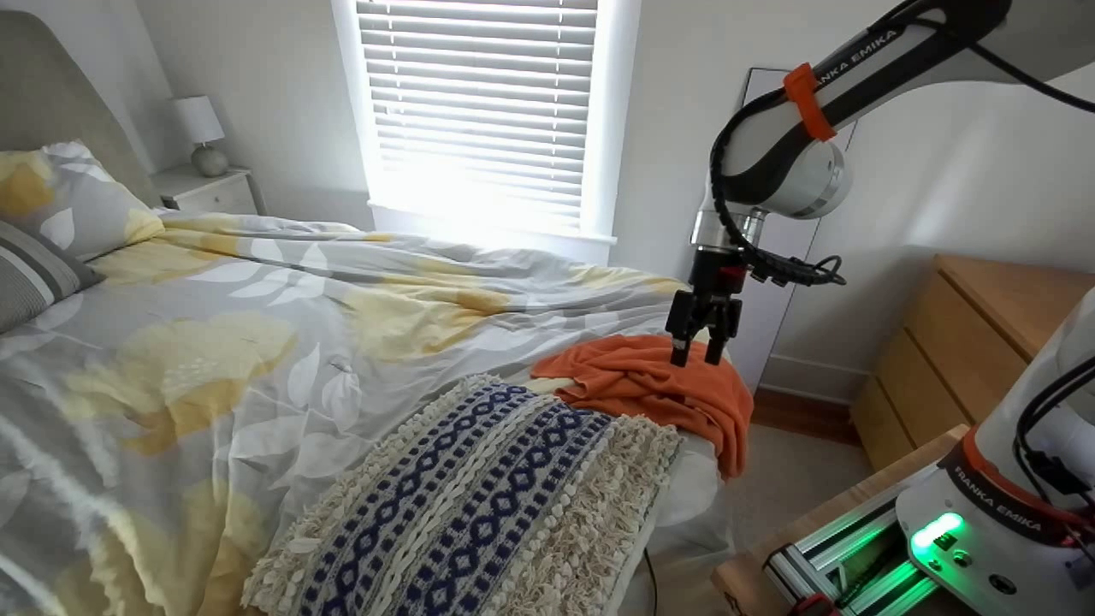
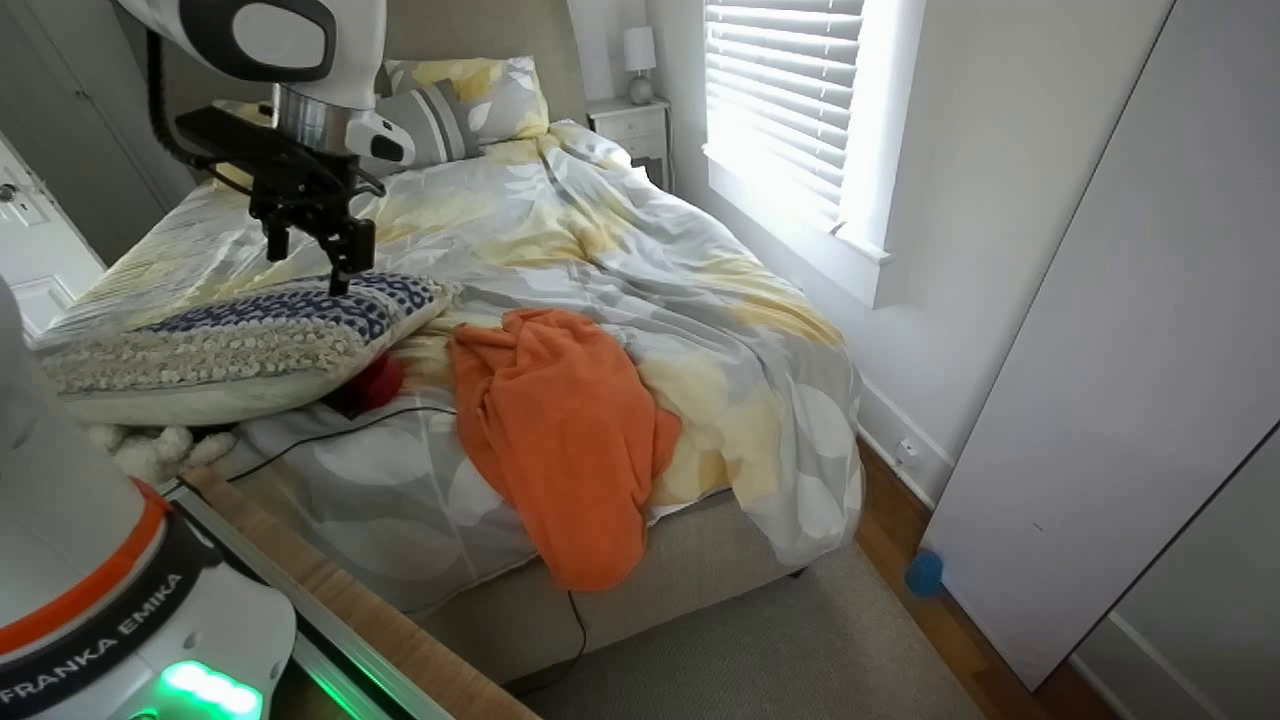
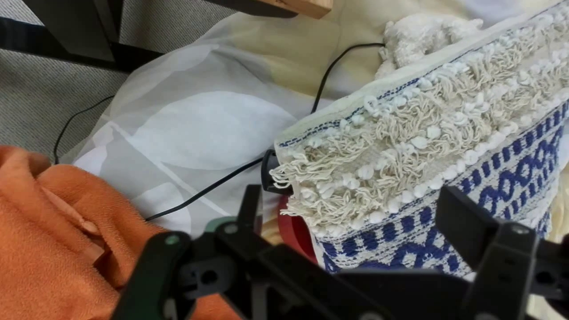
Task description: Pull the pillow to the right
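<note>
The pillow (image 1: 479, 496) lies on the bed near its foot end, with navy and white bands and a cream shaggy strip. It also shows in an exterior view (image 2: 250, 335), partly behind the robot's arm base, tilted up on things beneath it. My gripper (image 1: 695, 352) is open and empty, pointing down, and hangs above the bed near the pillow's far end; it shows in front of the pillow in an exterior view (image 2: 308, 268). In the wrist view, one corner of the pillow (image 3: 400, 164) lies below and between the open fingers (image 3: 351, 204).
A crumpled orange cloth (image 1: 650, 385) lies beside the pillow. A red object (image 2: 378, 382) and a white fluffy thing (image 2: 165, 452) stick out from under the pillow. A black cable (image 3: 204, 189) crosses the bedding. The robot's wooden stand (image 2: 360, 620) adjoins the bed. A dresser (image 1: 967, 359) stands behind.
</note>
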`<state>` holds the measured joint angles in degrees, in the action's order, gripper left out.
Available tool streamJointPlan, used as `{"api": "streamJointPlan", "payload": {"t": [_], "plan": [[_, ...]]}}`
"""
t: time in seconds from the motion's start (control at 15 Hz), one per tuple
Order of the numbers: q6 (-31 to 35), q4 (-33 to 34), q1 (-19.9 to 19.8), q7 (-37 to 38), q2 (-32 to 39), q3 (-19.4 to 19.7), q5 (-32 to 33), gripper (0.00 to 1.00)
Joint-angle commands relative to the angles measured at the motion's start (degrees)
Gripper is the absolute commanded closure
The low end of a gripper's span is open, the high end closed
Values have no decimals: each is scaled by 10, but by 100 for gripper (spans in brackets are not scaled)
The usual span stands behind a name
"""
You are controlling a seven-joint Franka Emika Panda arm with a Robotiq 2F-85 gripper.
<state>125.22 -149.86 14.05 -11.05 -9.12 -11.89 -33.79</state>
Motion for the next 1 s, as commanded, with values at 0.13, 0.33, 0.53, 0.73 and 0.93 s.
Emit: {"api": "streamJointPlan", "payload": {"t": [0.13, 0.33, 0.53, 0.73, 0.93], "plan": [[60, -7, 1, -21, 17, 7, -24, 0], [131, -26, 0, -56, 35, 16, -83, 0], [165, -43, -6, -92, 62, 23, -133, 0], [160, -52, -18, -118, 93, 29, -173, 0], [135, -55, -31, -151, 121, 29, -222, 0]]}}
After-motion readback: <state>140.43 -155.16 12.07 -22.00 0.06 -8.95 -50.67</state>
